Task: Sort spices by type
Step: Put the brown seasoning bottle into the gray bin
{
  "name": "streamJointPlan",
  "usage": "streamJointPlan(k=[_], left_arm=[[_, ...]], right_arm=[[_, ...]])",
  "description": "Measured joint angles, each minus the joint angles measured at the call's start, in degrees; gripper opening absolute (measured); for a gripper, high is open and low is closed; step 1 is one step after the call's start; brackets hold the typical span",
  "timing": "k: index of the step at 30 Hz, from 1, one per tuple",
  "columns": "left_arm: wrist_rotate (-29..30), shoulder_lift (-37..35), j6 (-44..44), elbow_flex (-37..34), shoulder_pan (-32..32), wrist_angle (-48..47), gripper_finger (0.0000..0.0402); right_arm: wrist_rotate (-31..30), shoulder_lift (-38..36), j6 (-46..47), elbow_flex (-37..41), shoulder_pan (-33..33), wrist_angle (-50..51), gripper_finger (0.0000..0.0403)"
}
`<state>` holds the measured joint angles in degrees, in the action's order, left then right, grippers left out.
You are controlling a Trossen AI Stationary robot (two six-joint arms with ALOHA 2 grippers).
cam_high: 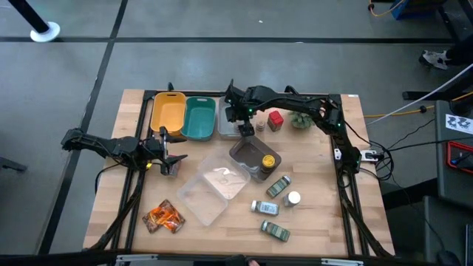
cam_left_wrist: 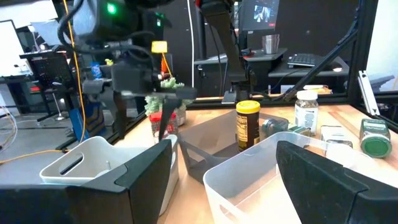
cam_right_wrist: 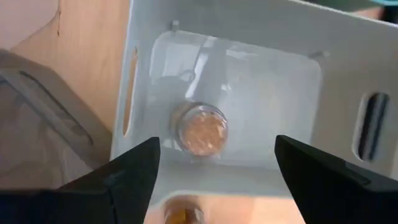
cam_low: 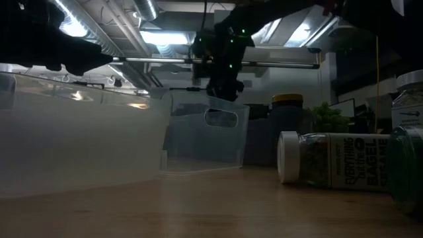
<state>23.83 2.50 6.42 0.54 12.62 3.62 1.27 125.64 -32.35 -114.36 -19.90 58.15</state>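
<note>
1. Over the grey bin (cam_high: 227, 123) at the far side, the right gripper (cam_high: 244, 129) hangs wide open, empty.
2. Below it, a small brown jar (cam_right_wrist: 201, 129) stands inside that bin.
3. Left gripper (cam_high: 171, 157) waits open, holding nothing, near the yellow bin (cam_high: 168, 114).

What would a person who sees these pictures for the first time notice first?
Probably the right gripper, open above the grey bin at the back of the table, with a small brown jar standing inside it. Next, the bright colours: the yellow bin and teal bin beside it, and the orange foil packets at the front left. The left gripper waits, open, near the clear tray.
</note>
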Motion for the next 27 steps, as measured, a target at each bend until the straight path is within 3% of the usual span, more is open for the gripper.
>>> streamJointPlan(k=[10,16,27], left_arm=[[0.0,0.0,0.0,0.0,0.0,0.0,0.0274],[0.0,0.0,0.0,0.0,0.0,0.0,0.0274],[0.0,0.0,0.0,0.0,0.0,0.0,0.0274]], right_arm=[[-5.5,0.0,8.1,-5.4,-0.1,17.2,0.0308],[-4.5,0.0,13.9,-4.4,-1.6,23.4,0.0307],[1.3,-0.1,15.6,-0.6,-5.4,21.4,0.0307]])
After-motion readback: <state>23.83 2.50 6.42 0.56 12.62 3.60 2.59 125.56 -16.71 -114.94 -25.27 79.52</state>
